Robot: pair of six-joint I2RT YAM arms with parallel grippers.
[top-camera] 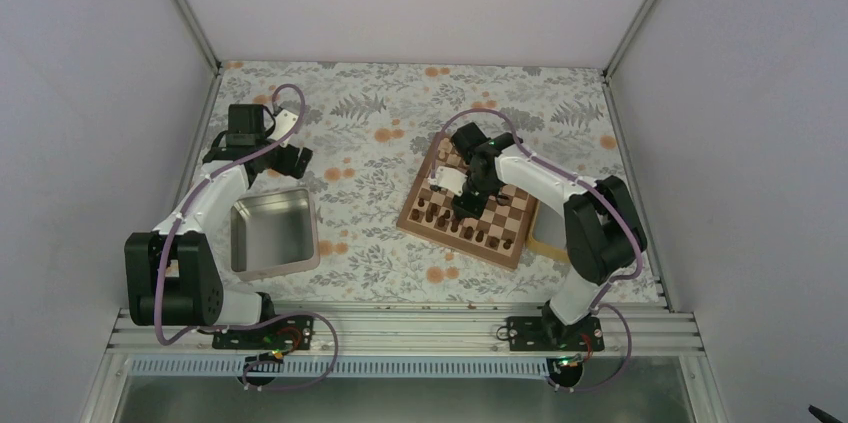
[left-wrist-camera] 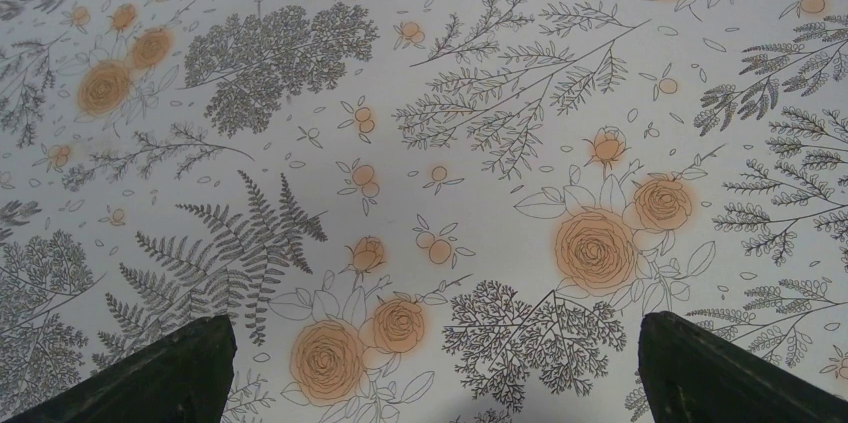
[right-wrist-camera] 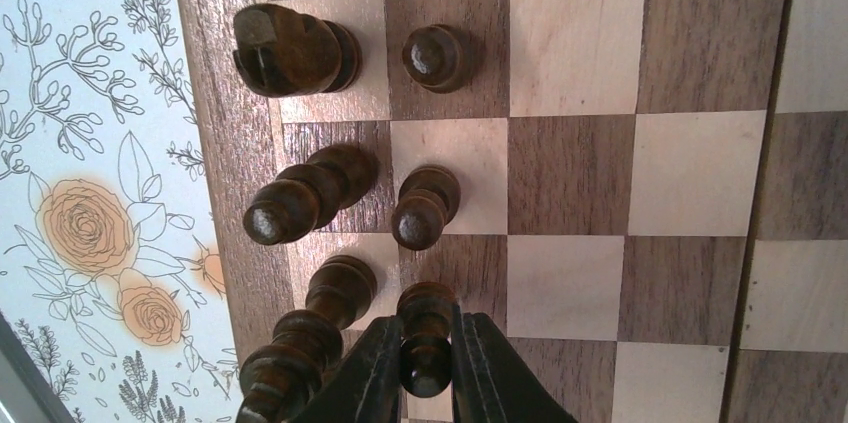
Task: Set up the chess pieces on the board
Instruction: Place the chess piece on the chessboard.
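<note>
The board (top-camera: 455, 240) lies right of centre, with several dark brown chess pieces (top-camera: 478, 231) along its near and left rows. My right gripper (top-camera: 462, 188) hangs over its left part. In the right wrist view the right gripper (right-wrist-camera: 427, 338) is part open around a dark pawn (right-wrist-camera: 426, 308) at the second file from the board's edge (right-wrist-camera: 225, 143). A knight (right-wrist-camera: 290, 48), a bishop (right-wrist-camera: 305, 195), two pawns (right-wrist-camera: 437, 56) and a tall piece (right-wrist-camera: 300, 343) stand close by. My left gripper (top-camera: 295, 158) is open and empty over the floral cloth (left-wrist-camera: 432, 343).
A grey metal tin (top-camera: 272, 231) sits at the near left, next to the left arm. A light wooden tray (top-camera: 545, 243) shows partly under the right arm, at the board's right side. Enclosure walls and frame posts bound the table.
</note>
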